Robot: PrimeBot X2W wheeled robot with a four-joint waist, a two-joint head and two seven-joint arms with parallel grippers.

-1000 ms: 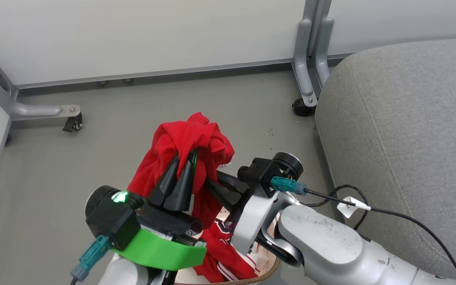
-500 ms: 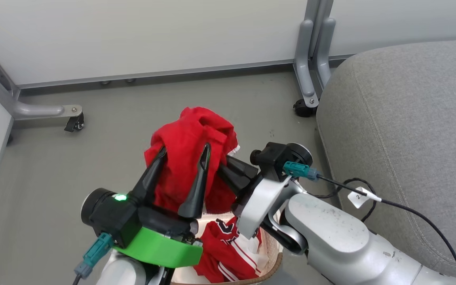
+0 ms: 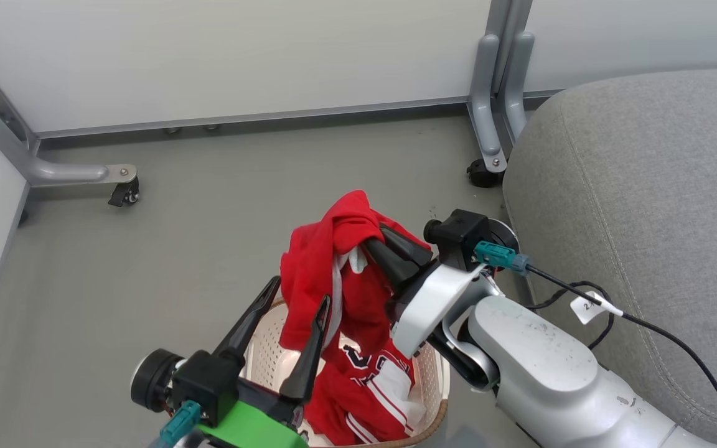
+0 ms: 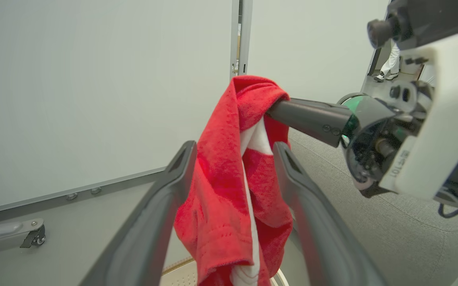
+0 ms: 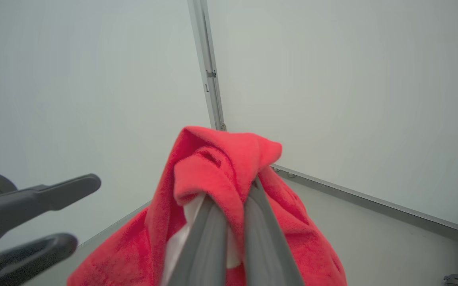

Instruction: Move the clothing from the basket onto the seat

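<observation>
Head view: red garment (image 3: pixel 324 261) clamped in right tool (image 3: pixel 376 239); hem hung between spread fingers of left tool (image 3: pixel 300 290), could be snagged.

Left jaws spread wide, low. Right jaws pinched on clothing (image 3: pixel 318 274), raised; right forearm (image 3: pixel 539 373) angled up-left.

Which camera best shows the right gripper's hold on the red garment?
The right wrist view: close up, the right gripper is shut on the red garment. The left wrist view shows that pinch side-on, cloth hanging between the fingers of the open left gripper. The head view shows it from above the basket.
</observation>
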